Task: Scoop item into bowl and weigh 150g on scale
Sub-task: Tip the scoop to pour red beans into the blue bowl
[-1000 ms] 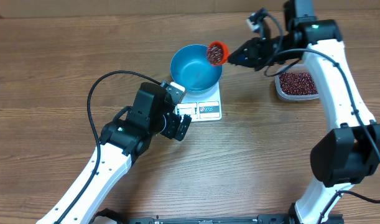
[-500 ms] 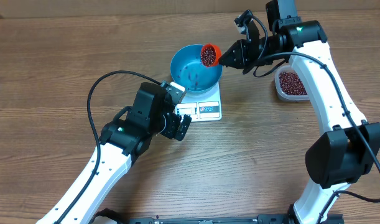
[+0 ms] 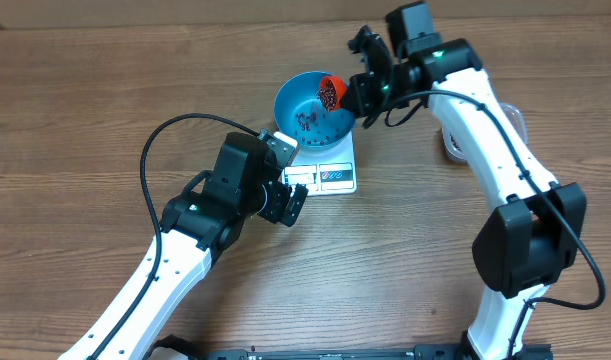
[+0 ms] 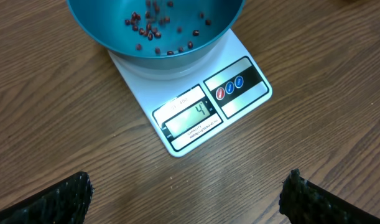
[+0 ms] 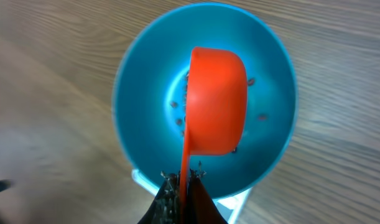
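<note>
- beans (image 4: 153, 28): a few lie loose on the floor of the bowl (image 3: 288, 104), more in the tipped orange scoop (image 5: 216, 99) just above its far-right rim.
- scoop handle runs back to my right gripper (image 5: 180, 194), clamped tight on it; I judge the next move is just more wrist roll.
- bowl sits on the scale (image 4: 196, 112); the display shows a single digit, far short.
- my left gripper (image 4: 186, 202) is spread wide, holding nothing, near the scale front.
- wood bench (image 3: 85, 80), room around.

- Round deep blue bowl (image 4: 158, 37) atop flat white scale (image 4: 196, 118): far rim cut off.
- Clear plastic container (image 3: 450, 146) right of scale: mostly behind the white right arm (image 3: 485, 120).
</note>
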You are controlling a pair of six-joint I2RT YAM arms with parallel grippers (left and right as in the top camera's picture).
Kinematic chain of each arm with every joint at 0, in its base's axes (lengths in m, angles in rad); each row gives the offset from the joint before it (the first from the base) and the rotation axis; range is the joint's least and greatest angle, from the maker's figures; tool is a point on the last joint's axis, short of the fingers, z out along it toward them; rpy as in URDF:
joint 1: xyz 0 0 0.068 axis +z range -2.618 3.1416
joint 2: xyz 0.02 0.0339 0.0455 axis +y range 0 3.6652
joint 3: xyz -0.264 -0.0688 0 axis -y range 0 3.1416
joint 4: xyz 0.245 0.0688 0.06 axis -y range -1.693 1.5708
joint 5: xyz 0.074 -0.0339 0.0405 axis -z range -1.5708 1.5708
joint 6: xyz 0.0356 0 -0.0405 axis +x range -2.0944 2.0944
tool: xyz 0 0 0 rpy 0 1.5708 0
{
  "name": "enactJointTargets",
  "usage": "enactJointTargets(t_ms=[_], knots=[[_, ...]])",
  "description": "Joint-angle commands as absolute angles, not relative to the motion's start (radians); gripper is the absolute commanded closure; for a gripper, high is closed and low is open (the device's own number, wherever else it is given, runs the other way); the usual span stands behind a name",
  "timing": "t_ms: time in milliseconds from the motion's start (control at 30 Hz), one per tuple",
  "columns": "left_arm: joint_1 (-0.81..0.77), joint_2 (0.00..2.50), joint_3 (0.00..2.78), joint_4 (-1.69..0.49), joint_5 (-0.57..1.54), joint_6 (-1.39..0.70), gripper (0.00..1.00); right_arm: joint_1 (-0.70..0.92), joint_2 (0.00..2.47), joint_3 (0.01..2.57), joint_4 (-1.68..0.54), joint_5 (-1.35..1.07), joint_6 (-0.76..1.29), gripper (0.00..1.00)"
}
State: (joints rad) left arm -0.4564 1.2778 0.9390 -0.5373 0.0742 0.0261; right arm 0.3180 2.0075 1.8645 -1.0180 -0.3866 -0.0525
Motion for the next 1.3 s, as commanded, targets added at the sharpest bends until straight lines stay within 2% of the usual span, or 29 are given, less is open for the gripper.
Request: enactJointTargets(t_ms=[0,333,1033,1267], knots=[[-0.452,1.283,0.936,-0.535,0.068,0.030,0.00,0.376,2.007,1.884,-1.010,-0.149,-0.053,0.96],[-0.452,1.283,0.936,-0.535,0.068,0.030,0.00,0.460,2.007,1.884,-1.022,0.027,-0.110,0.96],[-0.452,1.283,0.936,-0.535,0.068,0.030,0.00,0.471,1.952,1.892,-1.018,0.072,-0.193,0.96],[-0.452,1.283,0.936,-0.535,0.068,0.030,0.00,0.509,1.952,1.892,-1.010,0.208,-0.192,0.96]])
